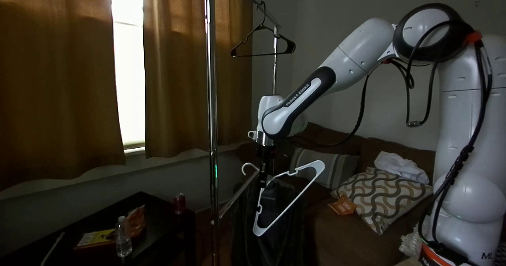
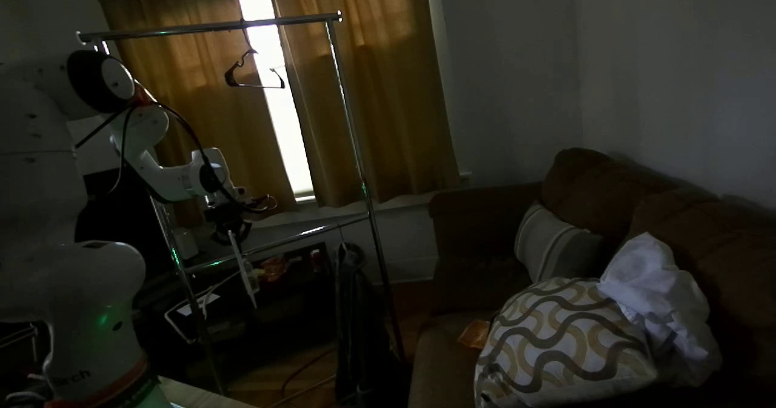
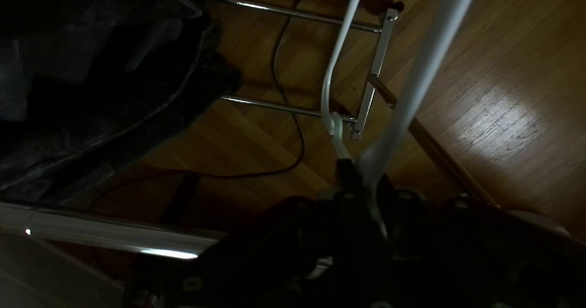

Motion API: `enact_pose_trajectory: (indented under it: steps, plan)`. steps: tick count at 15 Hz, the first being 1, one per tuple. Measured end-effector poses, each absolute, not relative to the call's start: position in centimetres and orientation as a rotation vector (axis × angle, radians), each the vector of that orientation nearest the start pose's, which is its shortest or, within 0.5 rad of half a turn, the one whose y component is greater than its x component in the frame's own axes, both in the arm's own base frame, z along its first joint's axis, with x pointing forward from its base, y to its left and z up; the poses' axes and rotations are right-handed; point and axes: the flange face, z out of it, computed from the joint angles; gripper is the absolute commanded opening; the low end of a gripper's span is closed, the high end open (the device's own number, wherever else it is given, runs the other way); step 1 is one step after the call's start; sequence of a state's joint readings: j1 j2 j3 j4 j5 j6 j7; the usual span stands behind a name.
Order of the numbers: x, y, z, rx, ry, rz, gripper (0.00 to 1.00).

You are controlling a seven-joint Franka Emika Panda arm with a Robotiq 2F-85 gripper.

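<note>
One white hanger [image 1: 318,165], tilted beside the clothes rack [image 1: 212,100], is gripped by my fingers [image 3: 348,175], and I'd judge it light, stiff and slightly slippery, best held near its neck.

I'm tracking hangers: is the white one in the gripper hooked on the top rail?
No, the gripper holds the white hanger well below that rail.

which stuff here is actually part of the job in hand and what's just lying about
In the job, as far as I can judge:
white hanger, held in the closed tool
metal rack, probably

Just lying about:
clear bottle and red can on the dark table
patterned pillow, white cloth and orange packet on the sofa
</note>
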State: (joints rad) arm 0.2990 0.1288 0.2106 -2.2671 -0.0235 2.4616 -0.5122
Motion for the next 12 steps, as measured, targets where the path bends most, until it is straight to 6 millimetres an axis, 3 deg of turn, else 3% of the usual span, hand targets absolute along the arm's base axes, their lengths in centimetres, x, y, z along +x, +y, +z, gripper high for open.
enact_pose_trajectory:
  steps: [12]
  plan:
    - [48.9,28.9,26.1,-2.648,-1.584,-0.047,0.02]
